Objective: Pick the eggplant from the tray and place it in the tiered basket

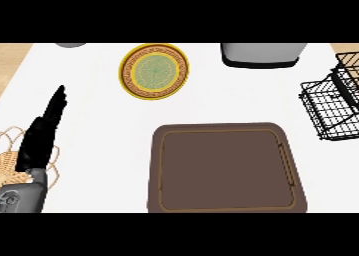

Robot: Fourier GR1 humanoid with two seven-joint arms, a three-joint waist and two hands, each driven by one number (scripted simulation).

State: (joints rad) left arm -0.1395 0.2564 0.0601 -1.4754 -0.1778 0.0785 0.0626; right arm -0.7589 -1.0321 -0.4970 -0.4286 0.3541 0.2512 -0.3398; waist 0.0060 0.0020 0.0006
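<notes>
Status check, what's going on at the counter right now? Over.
Left hand open, resting at the left edge; right hand out of view. Brown tray shows no eggplant. Wire tiered basket at right, nothing between them.

One brown tray (226, 170), at 6 o'clock on the desk (93, 100). One yellow patterned plate (155, 71), 12 o'clock. One black wire tiered basket (341, 97), 3 o'clock. One grey container (262, 54), 1 o'clock. One woven mat (5, 155), 8 o'clock. One hand (42, 137), 9 o'clock.
</notes>
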